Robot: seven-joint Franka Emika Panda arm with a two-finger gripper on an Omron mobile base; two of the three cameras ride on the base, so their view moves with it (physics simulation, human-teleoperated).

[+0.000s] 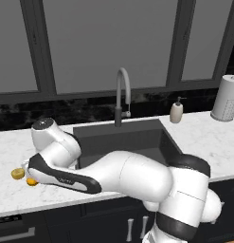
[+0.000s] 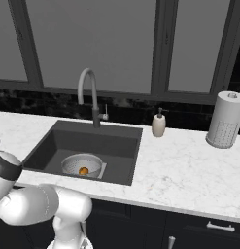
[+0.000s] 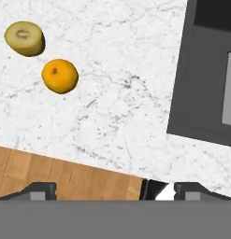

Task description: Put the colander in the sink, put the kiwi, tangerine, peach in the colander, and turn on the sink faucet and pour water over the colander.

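My gripper (image 3: pixel 117 191) hangs open above the marble counter's front edge with nothing between its fingertips. Up and to the left of it in the hand view lie the yellow-brown kiwi (image 3: pixel 24 38) and the bright orange tangerine (image 3: pixel 60 75), side by side and a little apart. In the left base view the kiwi (image 1: pixel 17 173) and tangerine (image 1: pixel 31 181) peek out beside the arm's end, left of the sink (image 1: pixel 137 137). The colander (image 2: pixel 81 165) sits on the floor of the sink (image 2: pixel 53 146) with a small orange fruit, seemingly the peach (image 2: pixel 83 170), inside it. The sink faucet (image 2: pixel 90 95) stands behind the basin.
A beige soap dispenser (image 2: pixel 159 124) and a tall white perforated cylinder (image 2: pixel 224 119) stand on the counter right of the sink. Wooden floor (image 3: pixel 56 175) shows past the counter's front edge. Dark windows back the counter.
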